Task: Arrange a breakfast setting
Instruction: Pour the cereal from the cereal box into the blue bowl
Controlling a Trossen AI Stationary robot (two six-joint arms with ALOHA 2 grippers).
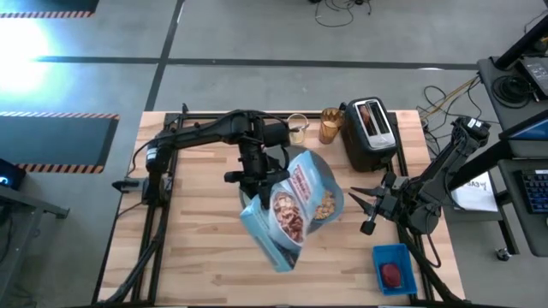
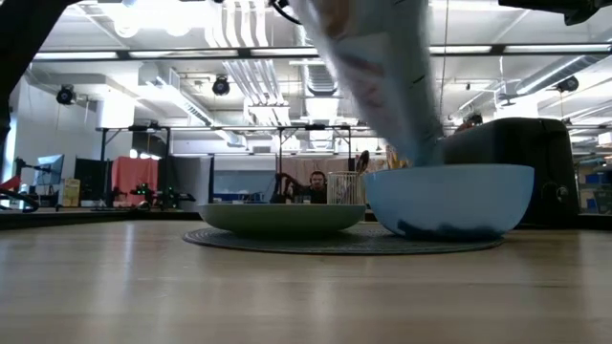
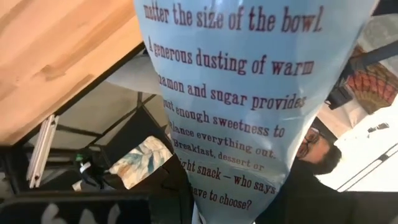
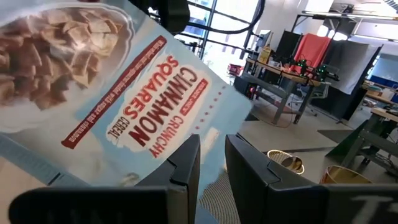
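Hanging over mid-table – a pale blue cereal bag point(image 1: 295, 210), tilted, top end down. The left gripper point(image 1: 253, 175) holds it, pinched on the bag's upper-left edge as seen in the high view. The left wrist view is filled by the bag's printed back.

Low view: the bag comes down at a slant, and its lower end is at the rim of the blue bowl point(image 2: 449, 201), on the bowl's far side. The bowl stands on the round dark mat point(image 2: 344, 241), and the green plate point(image 2: 282, 218) is just beside it on the same mat. Whether bowl and plate touch – cannot tell. From above, the bag hides much of this.

The right gripper point(image 1: 370, 205) is just beside the bag's right edge, well above the table point(image 1: 197, 248). It does not grip the bag. The right wrist view shows the bag's front close up, with a cereal picture and red lettering.

Back edge of the table: the dark toaster point(image 1: 370, 133), with the amber glass point(image 1: 330, 126) just beside it and a clear glass point(image 1: 297, 128) beyond that. All are well apart from the bag.

Front right corner: a small blue tray point(image 1: 396, 254) with the red piece point(image 1: 391, 274) lying in it.
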